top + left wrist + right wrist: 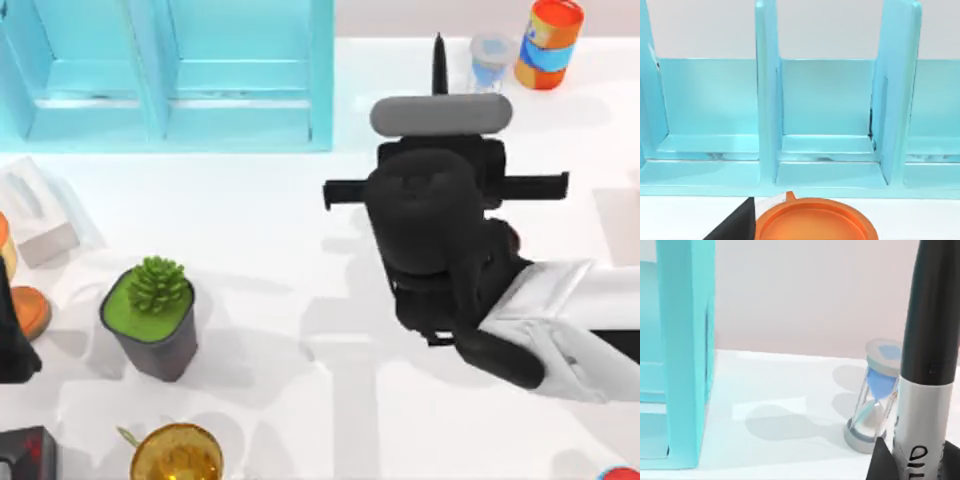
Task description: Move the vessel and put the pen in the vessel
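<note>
Top view: reaches over the table's back right part with the right arm (pixel 440 230), wrist bulk covering the grip below. Carries the pen (pixel 438 62), black tip poking out past the wrist toward the far edge, close to the hourglass (pixel 492 60) and not far from the orange can (pixel 548 42). Parks the left arm (pixel 12 345) at the table's left edge, near the tissue box (pixel 35 210). Leaves the plant pot (pixel 150 320) and the golden goblet (pixel 177 455) at front left, neither one the target. Cannot tell from here where the vessel stands.

Left wrist view: faces the blue shelf (pixel 767 100) and its open compartments, with an orange round thing (pixel 812 225) just beneath on the white table (pixel 680 215).

Right wrist view: clamps the right gripper (pixel 915 462) narrowly on the pen (pixel 927 340), dark fingers (pixel 880 462) pressing the printed grey barrel on both sides, black cap end pointing up and away. Stands the pen just beside the hourglass (pixel 872 405), apart from it, shelf wall (pixel 687 350) well off.

Judged: pen-carrying step in hand, drop-in not yet done. Calls next for bringing the pen over the vessel's mouth, keeping it upright, lowering it inside, then parting the fingers.
</note>
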`<state>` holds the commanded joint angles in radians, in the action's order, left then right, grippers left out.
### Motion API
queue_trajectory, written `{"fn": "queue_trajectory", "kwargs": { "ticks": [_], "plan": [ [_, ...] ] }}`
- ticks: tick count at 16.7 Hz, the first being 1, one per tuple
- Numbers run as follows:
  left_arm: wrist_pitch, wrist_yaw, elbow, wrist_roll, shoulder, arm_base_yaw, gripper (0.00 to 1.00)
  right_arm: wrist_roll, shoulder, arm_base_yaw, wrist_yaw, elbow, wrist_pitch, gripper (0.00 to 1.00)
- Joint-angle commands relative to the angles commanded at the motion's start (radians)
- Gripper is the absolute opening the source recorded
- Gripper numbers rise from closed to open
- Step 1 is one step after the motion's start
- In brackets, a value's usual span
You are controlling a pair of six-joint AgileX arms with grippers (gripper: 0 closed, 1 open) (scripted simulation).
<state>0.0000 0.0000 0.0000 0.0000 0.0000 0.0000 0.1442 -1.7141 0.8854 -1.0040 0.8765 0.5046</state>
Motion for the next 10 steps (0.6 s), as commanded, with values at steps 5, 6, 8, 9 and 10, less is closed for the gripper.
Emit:
{"fn": "queue_trajectory", "kwargs": {
  "ticks": [5, 6, 8, 9, 10],
  "plan": [
    [0.0, 0.0, 0.0, 0.0, 0.0, 0.0, 1.0, -0.167, 0.085, 0.05, -0.178, -0.182, 0.395, 0.0],
    [0.0, 0.0, 0.0, 0.0, 0.0, 0.0, 1.0, -0.192, 0.098, 0.058, -0.204, -0.208, 0.452, 0.0],
    [0.0, 0.0, 0.0, 0.0, 0.0, 0.0, 1.0, -0.229, 0.119, 0.071, -0.245, -0.246, 0.539, 0.0],
    [0.0, 0.0, 0.0, 0.0, 0.0, 0.0, 1.0, -0.241, 0.125, 0.076, -0.257, -0.258, 0.565, 0.0],
    [0.0, 0.0, 0.0, 0.0, 0.0, 0.0, 1.0, -0.249, 0.13, 0.078, -0.265, -0.265, 0.582, 0.0]
  ]
}}
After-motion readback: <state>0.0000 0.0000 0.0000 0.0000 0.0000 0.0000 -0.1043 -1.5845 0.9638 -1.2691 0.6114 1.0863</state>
